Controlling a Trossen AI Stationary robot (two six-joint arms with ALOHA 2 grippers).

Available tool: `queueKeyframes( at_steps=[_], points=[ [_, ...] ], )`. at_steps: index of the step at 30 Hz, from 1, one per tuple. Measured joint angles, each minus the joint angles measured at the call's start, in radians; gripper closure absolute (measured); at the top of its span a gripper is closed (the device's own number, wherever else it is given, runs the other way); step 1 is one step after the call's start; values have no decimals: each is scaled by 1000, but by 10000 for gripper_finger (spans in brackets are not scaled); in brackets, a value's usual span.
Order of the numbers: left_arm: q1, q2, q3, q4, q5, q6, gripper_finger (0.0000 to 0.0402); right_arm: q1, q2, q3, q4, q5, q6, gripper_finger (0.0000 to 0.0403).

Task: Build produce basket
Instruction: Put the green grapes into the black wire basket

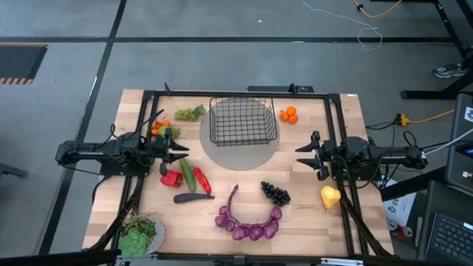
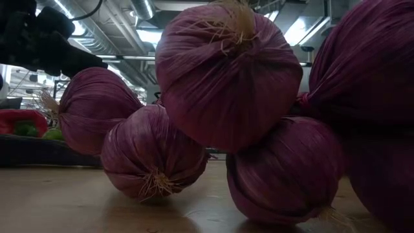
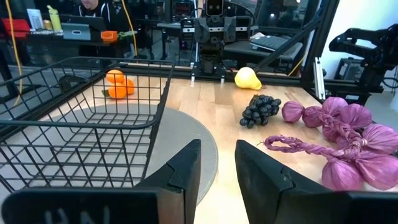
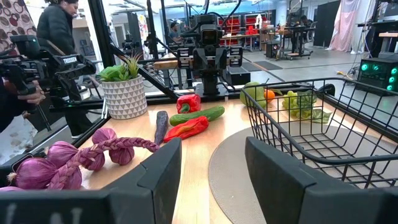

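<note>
Wooden table [image 1: 310,214]: basket [image 1: 242,120] empty; produce scattered. Left gripper [image 1: 179,154], right gripper [image 1: 303,154]: parted, seemingly empty. Take nearest item first.

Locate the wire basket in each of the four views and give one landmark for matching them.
High view: basket at top centre, on the grey mat.
Low view: not in it.
Left wrist view: basket fills the left.
Right wrist view: basket on the right.
Shared landmark: the purple onion string.
</note>
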Motion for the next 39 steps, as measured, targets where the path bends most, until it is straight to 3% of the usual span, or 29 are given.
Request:
queueKeyframes(
  at_steps=[9,15,23,30,36,39],
  points=[
    [0,0,0,14,0,-5,308,0,0,0,0,0,0,221],
    [0,0,0,199,-9,-35,308,0,0,0,0,0,0,221],
    [0,0,0,433,-55,59,308,0,0,0,0,0,0,221],
    [0,0,0,421,-51,49,308,0,0,0,0,0,0,221],
    [0,0,0,419,3,-103,308,0,0,0,6,-1,21,221],
    [-3,11,0,395,84,-201,308,0,0,-1,23,-1,67,221]
  ],
)
